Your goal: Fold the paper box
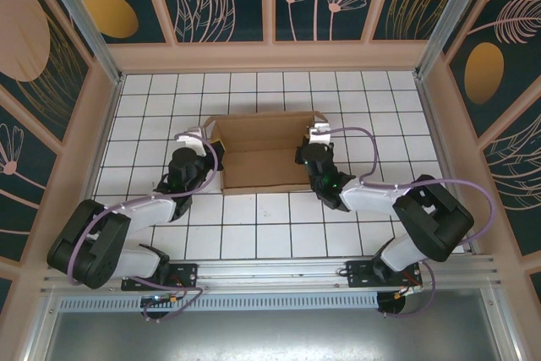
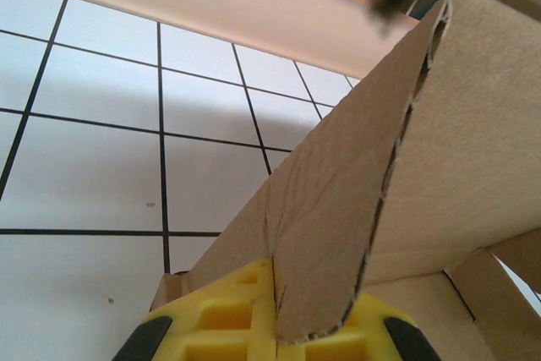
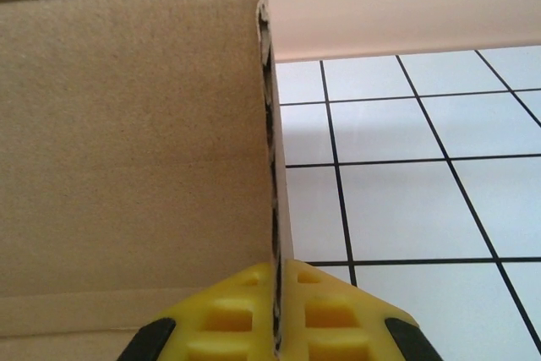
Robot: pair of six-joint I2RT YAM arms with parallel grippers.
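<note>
Near the desk (image 1: 279,226) center, left tool (image 2: 275,327) and right tool (image 3: 277,310) each pinch one end of the paper box (image 1: 262,154), probably keeping its walls upright.

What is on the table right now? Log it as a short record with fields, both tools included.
surface: white tiled table
object: paper box, brown cardboard, partly folded, top open
left tool: shut on the box's left-end flap, cardboard pinched between the yellow pads
right tool: shut on the box's right-end panel, its edge between the pads
arms: one at each end of the box
task state: folding not finished
</note>
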